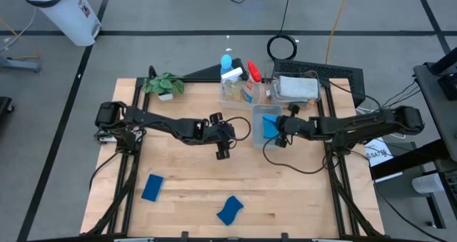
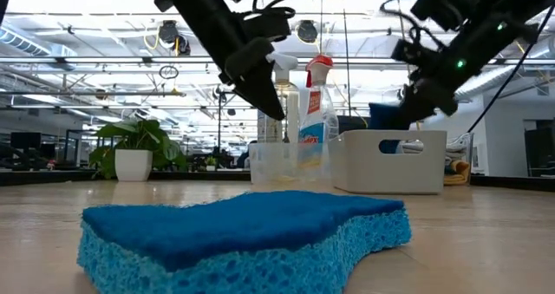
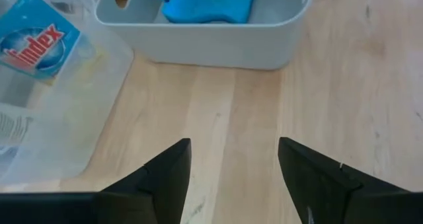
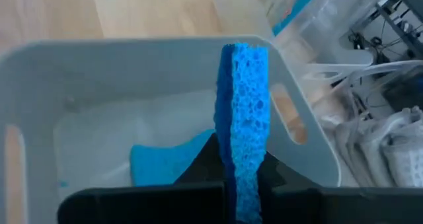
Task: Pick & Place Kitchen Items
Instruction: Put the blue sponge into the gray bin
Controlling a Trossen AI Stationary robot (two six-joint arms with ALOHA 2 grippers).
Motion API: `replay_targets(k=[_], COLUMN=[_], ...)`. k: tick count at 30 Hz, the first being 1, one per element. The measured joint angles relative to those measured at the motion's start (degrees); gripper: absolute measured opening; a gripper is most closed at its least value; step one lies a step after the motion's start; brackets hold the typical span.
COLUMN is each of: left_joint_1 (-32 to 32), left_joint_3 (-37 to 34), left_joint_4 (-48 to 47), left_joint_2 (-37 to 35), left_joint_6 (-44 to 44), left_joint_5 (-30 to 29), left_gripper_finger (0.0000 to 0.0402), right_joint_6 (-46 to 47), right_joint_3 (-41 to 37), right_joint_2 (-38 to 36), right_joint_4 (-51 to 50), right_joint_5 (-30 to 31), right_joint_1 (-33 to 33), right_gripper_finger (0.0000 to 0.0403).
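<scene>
My right gripper (image 4: 241, 178) is shut on a wavy blue sponge (image 4: 246, 98) over the pale grey bin (image 4: 39, 72), which stands right of the table's middle (image 1: 257, 113). Another blue sponge (image 4: 158, 161) lies on the bin's floor. My left gripper (image 3: 234, 145) is open above bare wood just left of the bin, its fingers holding nothing. Two more blue sponges (image 1: 152, 187) (image 1: 230, 210) lie flat near the table's front edge; one of them fills the foreground of the low view (image 2: 243, 225). My right gripper pinches the sponge's two broad faces (image 4: 246, 161) between its two fingers, at the sponge's near end. The fingers slant down from the table's right side. The sponge stands on edge and sticks out forward past the fingers, over the inside of the bin.
A clear bin with spray bottles (image 1: 235, 81) stands behind the grey bin, and a bin of folded cloths (image 1: 296, 88) to its right. A small potted plant (image 1: 164, 85) is at the far left. Bare wood lies between the left gripper and the front sponges.
</scene>
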Motion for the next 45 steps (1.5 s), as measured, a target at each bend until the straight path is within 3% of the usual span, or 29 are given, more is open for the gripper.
replay_targets(k=[4,10,20,29,41,45], left_joint_1=[0.3,0.7,0.9,0.9,0.9,0.9], left_joint_3=[0.0,0.0,0.0,0.0,0.0,0.0], left_joint_4=[1.5,2.1,2.1,2.3,3.5,4.2], left_joint_2=[0.7,0.7,0.7,0.7,0.7,0.7], left_joint_6=[0.5,0.5,0.4,0.2,0.0,-0.2], left_joint_5=[0.0,0.6,3.1,3.1,3.1,3.1], left_gripper_finger=[0.0232,0.0232,0.0232,0.0232,0.0232,0.0232], right_joint_6=[-5.9,-13.4,-8.3,1.8,9.9,10.7], right_joint_3=[-2.8,-7.1,-8.7,-8.7,-8.7,-8.7], right_joint_2=[2.8,5.4,5.0,4.9,-3.1,-6.8], right_joint_4=[6.2,15.9,18.3,23.0,24.4,24.4], right_joint_5=[4.1,5.5,3.6,-12.7,-14.2,-19.1], right_joint_1=[-0.1,-0.4,0.1,-3.1,-3.3,-3.3], right_gripper_finger=[0.0002,0.0002,0.001,0.0121,0.0276,0.0305])
